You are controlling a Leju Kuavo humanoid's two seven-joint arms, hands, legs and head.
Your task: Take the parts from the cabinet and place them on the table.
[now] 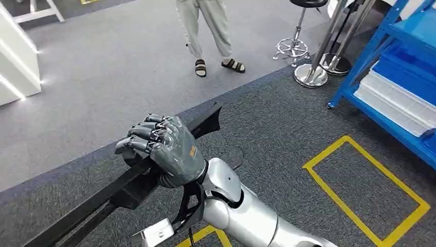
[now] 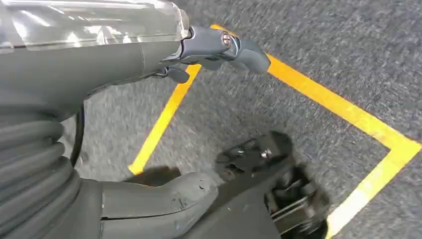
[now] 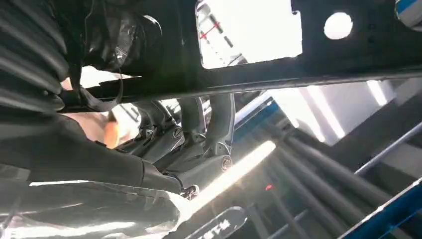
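Observation:
In the head view my right hand (image 1: 164, 149) grips a long black metal part (image 1: 208, 119) around its middle. The part runs slantwise from the lower left up toward the centre, held above the dark carpet. Seen from the right wrist, the fingers (image 3: 199, 144) curl around the part (image 3: 249, 40), which has a square cut-out and a round hole. My left hand (image 2: 99, 64) hangs over the carpet with its thumb (image 2: 164, 194) and a finger (image 2: 224, 47) apart and nothing between them.
A blue rack (image 1: 406, 46) with white trays (image 1: 396, 100) stands at the right. A yellow taped rectangle (image 1: 365, 190) marks the carpet before it. A person in sandals (image 1: 211, 31) stands ahead, beside a stool base (image 1: 292, 49) and chrome stand bases (image 1: 311, 74). White furniture (image 1: 18, 62) is at the left.

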